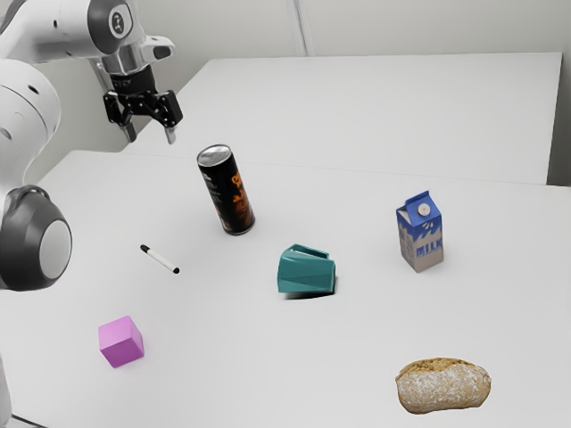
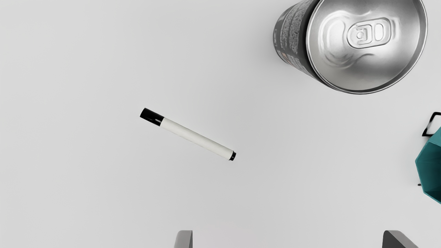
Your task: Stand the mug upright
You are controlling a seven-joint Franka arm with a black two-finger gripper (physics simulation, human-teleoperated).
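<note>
The gripper (image 1: 150, 135) hangs high above the table at the exterior view's upper left, its two fingers wide apart with nothing between them. In the wrist view the gripper (image 2: 287, 239) is likewise open. A teal faceted mug (image 1: 306, 272) lies on its side near the middle of the table, its handle turned up and toward the back. The gripper is well away from it. Part of the mug (image 2: 430, 165) shows in the wrist view, with its dark hollow inside visible.
A tall black can (image 1: 228, 194) stands between gripper and mug. A white marker (image 1: 161, 259) and a pink cube (image 1: 120, 341) lie on the exterior view's left. A milk carton (image 1: 420, 234) and a bread loaf (image 1: 443, 386) are on its right, all on the white table (image 1: 268, 374).
</note>
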